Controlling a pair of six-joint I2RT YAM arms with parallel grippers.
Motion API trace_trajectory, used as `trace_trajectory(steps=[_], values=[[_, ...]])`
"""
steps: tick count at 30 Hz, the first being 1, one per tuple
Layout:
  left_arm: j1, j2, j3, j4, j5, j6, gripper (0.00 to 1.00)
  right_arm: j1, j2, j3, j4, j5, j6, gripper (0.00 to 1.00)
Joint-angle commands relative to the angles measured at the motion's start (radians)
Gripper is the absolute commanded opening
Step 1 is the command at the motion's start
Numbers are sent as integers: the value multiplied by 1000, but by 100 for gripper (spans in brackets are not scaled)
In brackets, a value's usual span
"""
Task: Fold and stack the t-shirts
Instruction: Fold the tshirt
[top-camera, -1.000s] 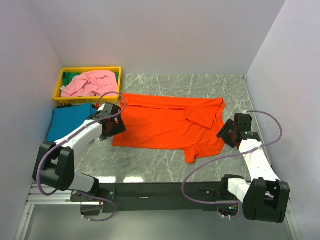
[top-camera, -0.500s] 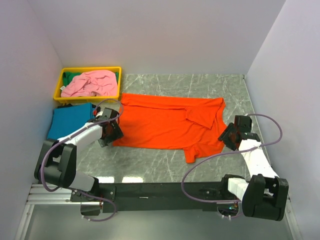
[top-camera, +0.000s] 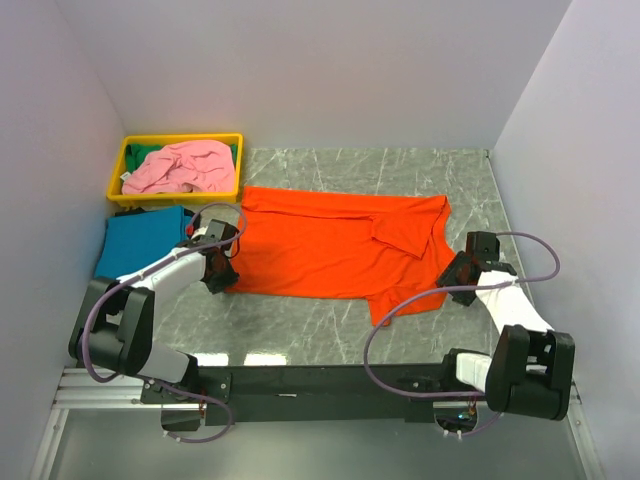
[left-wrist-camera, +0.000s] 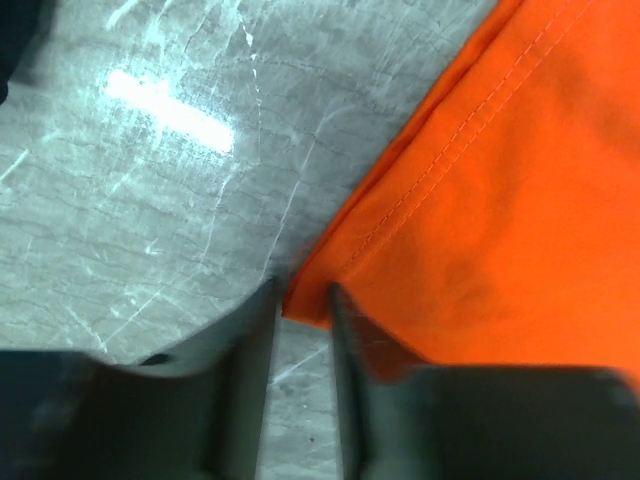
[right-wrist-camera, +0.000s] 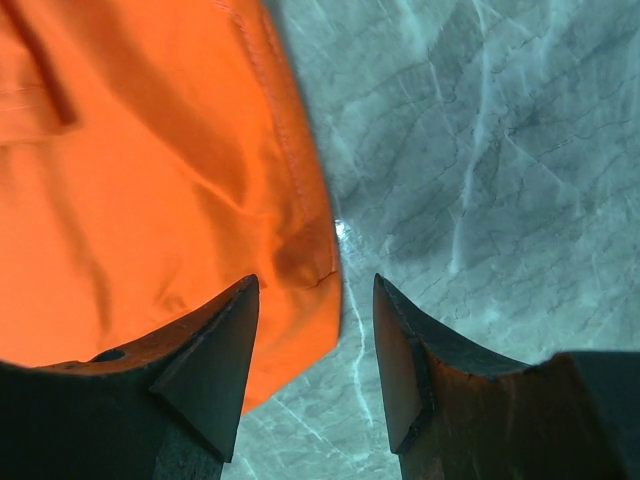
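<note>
The orange t-shirt (top-camera: 330, 245) lies spread flat mid-table, one sleeve folded over at its right. My left gripper (top-camera: 222, 277) sits low at its near left corner; in the left wrist view the gripper (left-wrist-camera: 303, 295) has narrowed onto that hemmed corner of the orange cloth (left-wrist-camera: 500, 200). My right gripper (top-camera: 452, 272) is at the shirt's near right edge. Its gripper (right-wrist-camera: 315, 290) stands open, with the orange hem (right-wrist-camera: 150, 180) reaching between the fingers. The teal t-shirt (top-camera: 140, 243) lies folded at the left. The pink t-shirt (top-camera: 185, 165) is crumpled in the tray.
A yellow tray (top-camera: 175, 139) stands at the back left with a bit of green cloth (top-camera: 150, 152) beside the pink shirt. White walls close in the marble table (top-camera: 400, 165) on the left, back and right.
My left gripper dropped toward the near left corner of the orange shirt and closed down from wide open. My right gripper slid nearer along the shirt's right edge, still open.
</note>
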Motion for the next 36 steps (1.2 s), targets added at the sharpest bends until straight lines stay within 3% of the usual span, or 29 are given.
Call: trace_trajectory(steps=[1,3,6,16,19,22,23,25,36], values=[[-6,-11,-12,-4,-24,-12,28,-15,29,-4,32,12,-5,57],[-7,-20,-15,-3,-29,-12,15,-17,46,-6,38,-12,2,56],[-8,-20,-12,-1,-29,-8,6,-17,57,-15,46,-18,12,55],[-7,-12,-10,10,-11,-10,1,-18,122,-6,44,-48,-1,50],[-8,-6,1,-3,-26,-4,1,-20,136,-1,43,-40,-2,43],[-4,-3,14,-23,-47,2,1,-26,129,2,30,-28,2,27],[-4,-3,16,-27,-52,5,1,-28,110,0,26,-22,6,14],[-3,-18,21,-46,-64,15,1,-29,90,14,-2,11,4,2],[38,-109,57,-142,-44,67,1,-46,-54,14,-88,-9,15,0]])
